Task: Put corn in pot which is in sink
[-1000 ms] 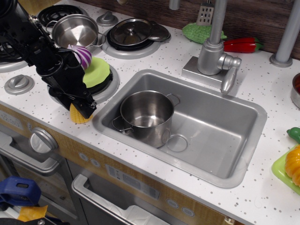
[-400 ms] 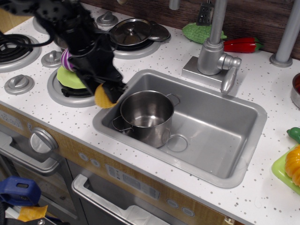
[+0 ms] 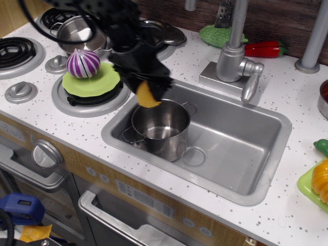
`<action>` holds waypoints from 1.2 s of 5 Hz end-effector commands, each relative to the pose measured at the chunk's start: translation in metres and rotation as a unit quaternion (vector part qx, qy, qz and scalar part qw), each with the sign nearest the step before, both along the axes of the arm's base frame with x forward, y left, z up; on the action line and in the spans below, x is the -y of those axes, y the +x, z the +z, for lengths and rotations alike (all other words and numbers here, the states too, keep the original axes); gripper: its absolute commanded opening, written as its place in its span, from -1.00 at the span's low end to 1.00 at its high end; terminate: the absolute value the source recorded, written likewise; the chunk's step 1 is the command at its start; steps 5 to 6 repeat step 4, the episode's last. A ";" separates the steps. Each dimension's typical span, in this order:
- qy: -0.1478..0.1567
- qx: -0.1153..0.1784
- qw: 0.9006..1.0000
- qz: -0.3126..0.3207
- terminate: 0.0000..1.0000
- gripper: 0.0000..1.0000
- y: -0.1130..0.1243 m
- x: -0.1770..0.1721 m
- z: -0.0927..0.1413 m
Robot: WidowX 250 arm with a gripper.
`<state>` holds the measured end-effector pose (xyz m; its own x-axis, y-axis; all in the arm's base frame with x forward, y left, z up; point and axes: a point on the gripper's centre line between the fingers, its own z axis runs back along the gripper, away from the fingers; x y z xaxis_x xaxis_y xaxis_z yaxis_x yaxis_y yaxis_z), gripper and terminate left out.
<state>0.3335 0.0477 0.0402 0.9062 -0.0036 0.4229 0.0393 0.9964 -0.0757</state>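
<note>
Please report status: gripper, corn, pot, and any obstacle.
Gripper shut on corn, above far rim of pot. Corn not in pot yet. Pot upright in sink, mouth open, nothing blocking.

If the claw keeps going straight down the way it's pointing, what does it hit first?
Probably the pot: the claw, shut on the corn, hangs over its far-left rim, though depth is hard to judge.

a matte black robot arm point(image 3: 110, 20) is seen, built of blocky, angular segments with hard edges. a thin black cable point(image 3: 31, 23) is looped beside its upper part. the arm is ended by a black pincer point(image 3: 148, 88) with chunky, squared fingers point(image 3: 161, 84). no markings or screws can be made out on the dark surfaces.
</note>
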 end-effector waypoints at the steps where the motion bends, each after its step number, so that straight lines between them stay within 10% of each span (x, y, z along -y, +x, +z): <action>1: -0.013 0.048 0.999 -0.014 -1.00 1.00 0.023 0.003 -0.004; 3: -0.010 0.046 0.999 -0.026 -1.00 1.00 0.025 0.001 -0.004; 4: -0.010 0.046 0.999 -0.026 1.00 1.00 0.025 0.001 -0.004; 6: -0.010 0.046 0.999 -0.026 1.00 1.00 0.025 0.001 -0.004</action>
